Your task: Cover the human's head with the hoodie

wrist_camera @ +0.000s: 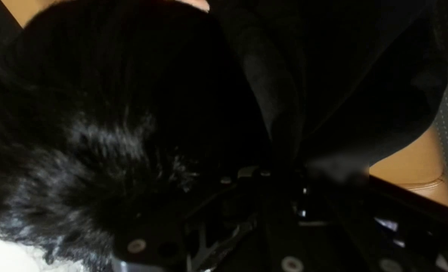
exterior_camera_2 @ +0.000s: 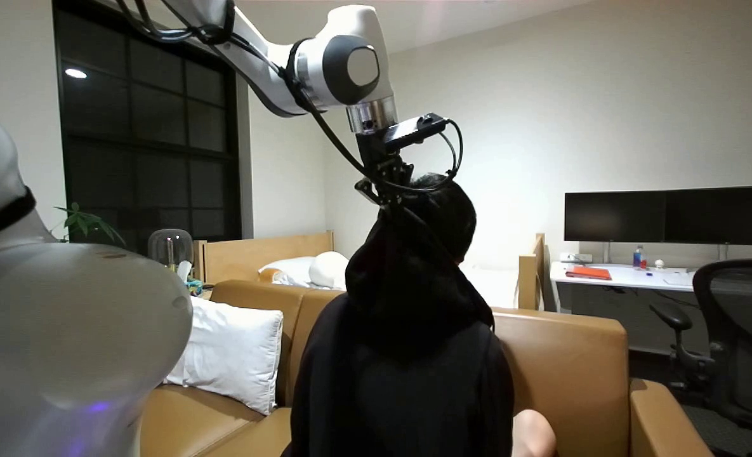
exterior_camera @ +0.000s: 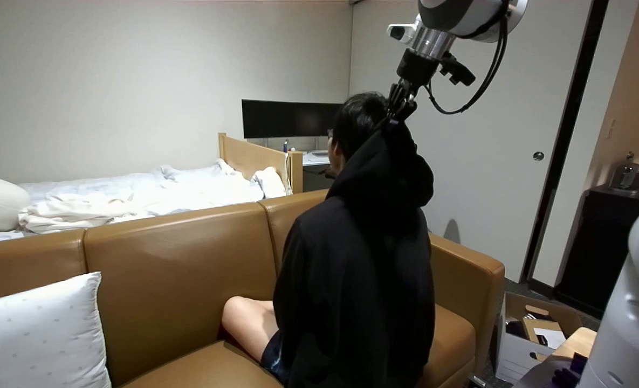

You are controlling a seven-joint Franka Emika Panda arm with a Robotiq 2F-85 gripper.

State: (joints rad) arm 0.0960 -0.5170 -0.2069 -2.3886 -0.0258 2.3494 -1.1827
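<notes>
A person in a black hoodie (exterior_camera: 357,280) sits with their back to the cameras; the hoodie also shows in an exterior view (exterior_camera_2: 407,381). The head (exterior_camera: 359,118) has short black hair and is bare; it fills the left of the wrist view (wrist_camera: 106,143). My gripper (exterior_camera: 397,116) is just behind the head, at about the height of its upper part. It is shut on the hood's edge and holds the hood (exterior_camera_2: 407,266) pulled up to a peak behind the head. In the wrist view the hood (wrist_camera: 273,87) runs up to the dark fingertips (wrist_camera: 284,170), which are hard to make out.
The person sits on a brown leather sofa (exterior_camera: 179,258) with a white pillow (exterior_camera: 39,334). A bed (exterior_camera: 136,194) and a desk with monitors (exterior_camera_2: 674,216) stand beyond it. A box (exterior_camera: 535,334) is on the floor beside the sofa. An office chair (exterior_camera_2: 744,336) stands by the desk.
</notes>
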